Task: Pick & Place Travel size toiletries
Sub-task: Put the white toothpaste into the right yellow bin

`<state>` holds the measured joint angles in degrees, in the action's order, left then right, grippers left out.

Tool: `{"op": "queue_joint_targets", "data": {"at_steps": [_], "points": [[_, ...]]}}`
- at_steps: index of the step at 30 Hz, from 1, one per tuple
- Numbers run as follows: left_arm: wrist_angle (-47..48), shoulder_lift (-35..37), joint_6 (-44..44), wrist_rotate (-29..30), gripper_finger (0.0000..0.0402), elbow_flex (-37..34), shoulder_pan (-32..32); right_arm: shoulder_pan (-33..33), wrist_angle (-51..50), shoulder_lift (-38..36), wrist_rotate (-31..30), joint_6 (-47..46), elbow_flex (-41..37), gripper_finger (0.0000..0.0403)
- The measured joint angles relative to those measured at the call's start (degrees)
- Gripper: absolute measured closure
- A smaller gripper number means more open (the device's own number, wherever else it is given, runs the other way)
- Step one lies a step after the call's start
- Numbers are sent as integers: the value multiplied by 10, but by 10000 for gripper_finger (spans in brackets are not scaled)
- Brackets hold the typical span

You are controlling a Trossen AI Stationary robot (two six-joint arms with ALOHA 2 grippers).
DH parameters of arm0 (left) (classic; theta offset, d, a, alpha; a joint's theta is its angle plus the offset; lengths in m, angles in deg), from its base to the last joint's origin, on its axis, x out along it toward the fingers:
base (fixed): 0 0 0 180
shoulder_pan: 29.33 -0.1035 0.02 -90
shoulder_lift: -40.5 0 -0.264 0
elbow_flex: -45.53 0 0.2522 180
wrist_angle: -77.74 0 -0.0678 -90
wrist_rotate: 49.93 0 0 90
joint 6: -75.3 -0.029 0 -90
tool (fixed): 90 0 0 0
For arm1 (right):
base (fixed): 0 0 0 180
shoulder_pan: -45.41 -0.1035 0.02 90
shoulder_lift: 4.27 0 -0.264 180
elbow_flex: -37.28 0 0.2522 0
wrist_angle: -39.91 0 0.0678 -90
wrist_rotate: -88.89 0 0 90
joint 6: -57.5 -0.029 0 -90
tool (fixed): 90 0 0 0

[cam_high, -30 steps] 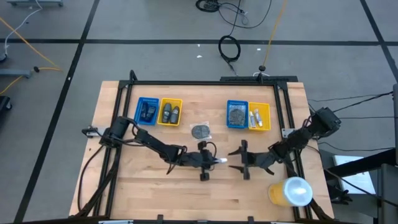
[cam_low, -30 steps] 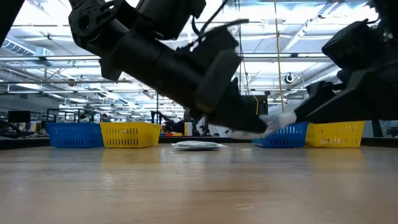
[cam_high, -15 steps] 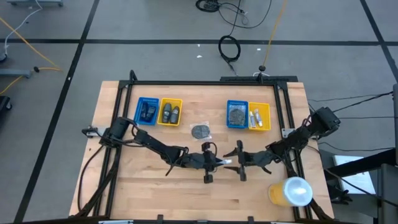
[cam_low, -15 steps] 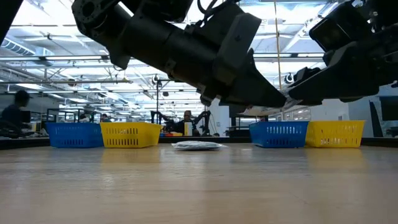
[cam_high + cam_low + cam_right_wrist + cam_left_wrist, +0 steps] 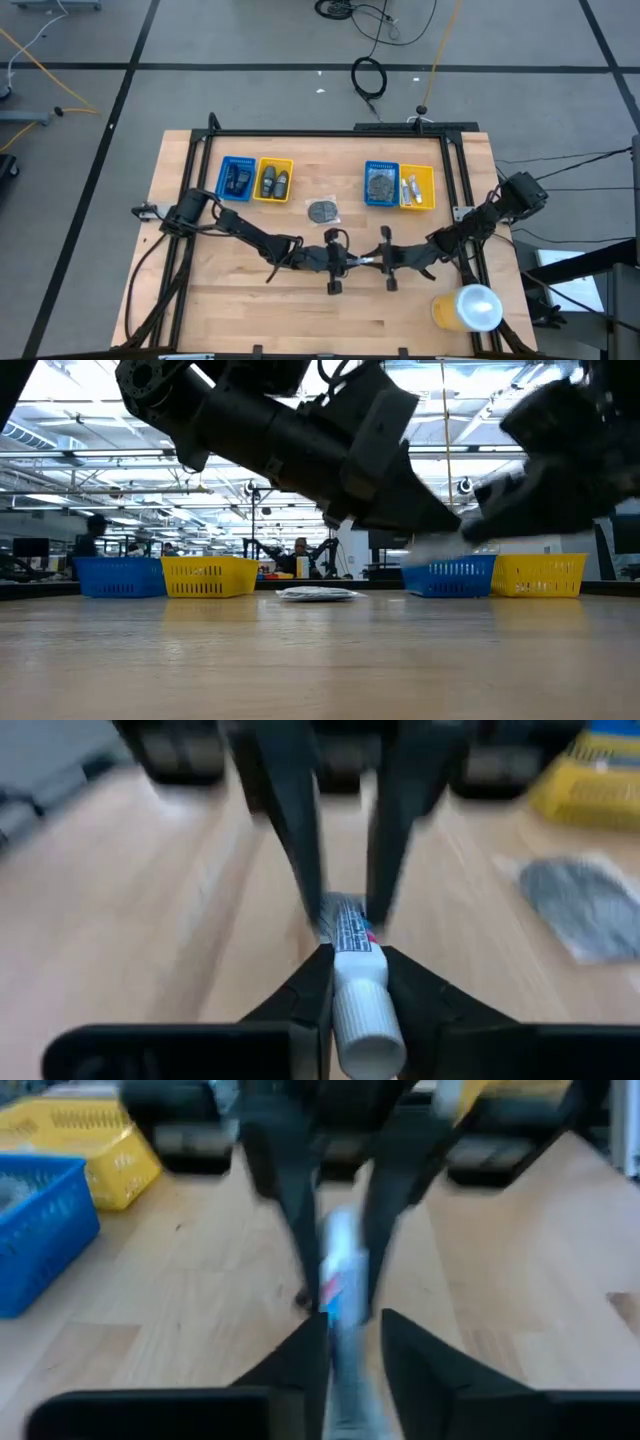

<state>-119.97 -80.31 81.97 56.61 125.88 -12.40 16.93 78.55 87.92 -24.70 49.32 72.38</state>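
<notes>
A small white tube (image 5: 362, 261) with red and blue print hangs level above the middle of the table, between my two grippers. My left gripper (image 5: 352, 262) comes from the table's left and my right gripper (image 5: 373, 262) from the right, their tips facing each other. The right one is shut on the tube (image 5: 352, 955), and the left one is opening to let go of it. A round grey clear-wrapped disc (image 5: 322, 210) lies flat on the table behind them. Other toiletries sit in the four small trays at the back. My left gripper has the tube's flat tail end (image 5: 343, 912) between its two opening fingers (image 5: 300, 840). The fingers come about level from the table's left and lie along the tube, which is clear of the table. My right gripper pinches the tube's cap end (image 5: 362, 1005) between its two fingers (image 5: 310, 985). They come about level from the table's right, along the tube, and the white cap reaches back between them. The tube stays level and lifted.
A blue tray (image 5: 237, 178) and a yellow tray (image 5: 273, 180) stand at the back left, and a blue tray (image 5: 381, 184) and a yellow tray (image 5: 417, 187) at the back right. A big yellow cylinder with a white top (image 5: 470, 305) stands near the front right corner.
My right gripper has moved toward the table's left to meet the left gripper, and its wide-open fingers have shut on the tube's free end. The tube has stayed level above the table.
</notes>
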Motion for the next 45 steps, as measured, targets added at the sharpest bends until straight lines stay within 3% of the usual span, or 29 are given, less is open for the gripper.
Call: {"op": "queue_joint_targets", "data": {"at_steps": [5,13,22,28,32,37,45], "points": [[8,13,-9,-6,228,1,2,-1,-119,-48,-2,-46,0,332],[46,17,-3,-4,130,1,2,-1,-352,-218,-28,-106,-1,348],[63,16,16,-1,111,0,2,-2,-667,-471,-221,-177,12,347],[62,16,16,0,110,0,2,22,-862,-576,-354,-230,77,347],[62,16,16,0,110,0,2,74,-928,-596,-358,-274,92,347],[64,16,18,0,110,0,2,159,-1015,-573,-302,-346,91,347],[65,16,18,0,110,0,2,259,-954,-479,-244,-317,66,347]]}}
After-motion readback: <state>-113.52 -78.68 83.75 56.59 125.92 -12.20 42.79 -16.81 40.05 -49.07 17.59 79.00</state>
